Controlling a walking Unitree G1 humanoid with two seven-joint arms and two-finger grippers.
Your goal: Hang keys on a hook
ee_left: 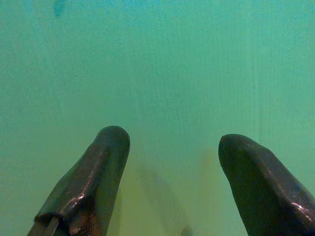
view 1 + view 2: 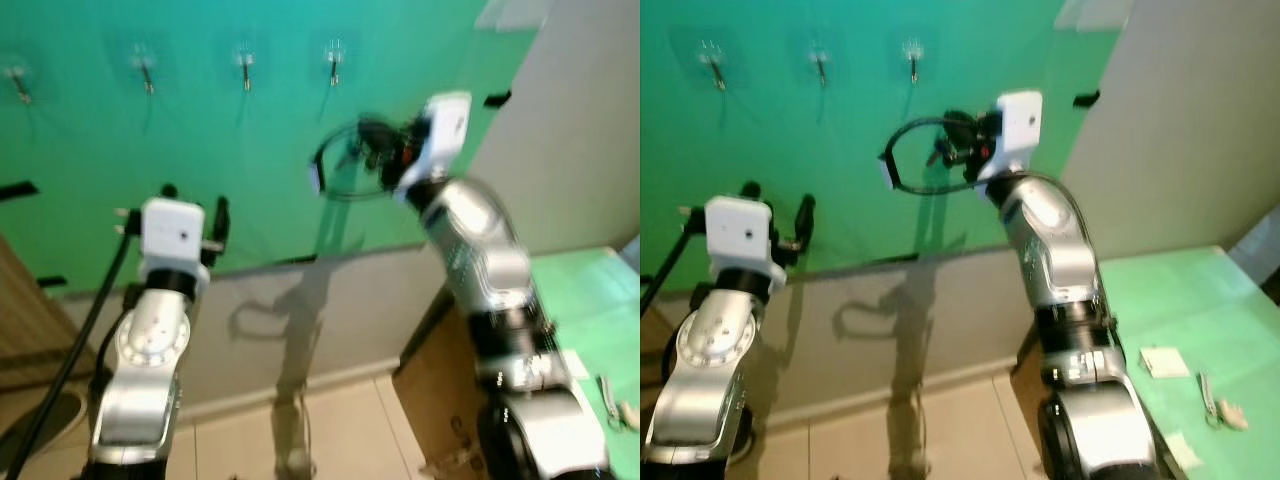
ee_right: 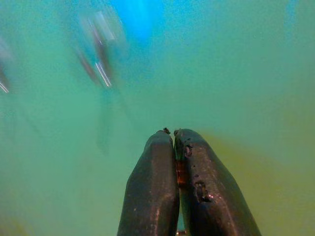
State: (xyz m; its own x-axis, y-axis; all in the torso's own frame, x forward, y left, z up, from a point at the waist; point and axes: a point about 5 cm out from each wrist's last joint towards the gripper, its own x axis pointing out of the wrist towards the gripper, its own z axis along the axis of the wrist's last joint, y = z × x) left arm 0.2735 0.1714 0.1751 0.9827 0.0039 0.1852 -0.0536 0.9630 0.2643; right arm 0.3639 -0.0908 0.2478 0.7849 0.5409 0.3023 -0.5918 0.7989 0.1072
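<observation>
a row of hooks [image 2: 245, 68] runs across the top of the frame on the wall board [image 2: 90, 180]. right gripper [image 2: 958, 140] sits upper centre, below the hooks, with a cable loop [image 2: 915, 155] to its left. left gripper [image 2: 195, 210] is lower left. a table [image 2: 1180, 300] lies lower right.

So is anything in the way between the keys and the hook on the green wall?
Nothing visible is. The right gripper is up in front of the green wall, a little below the nearest hook. Bare wall lies between them. The left gripper waits lower down, off to the side.
</observation>
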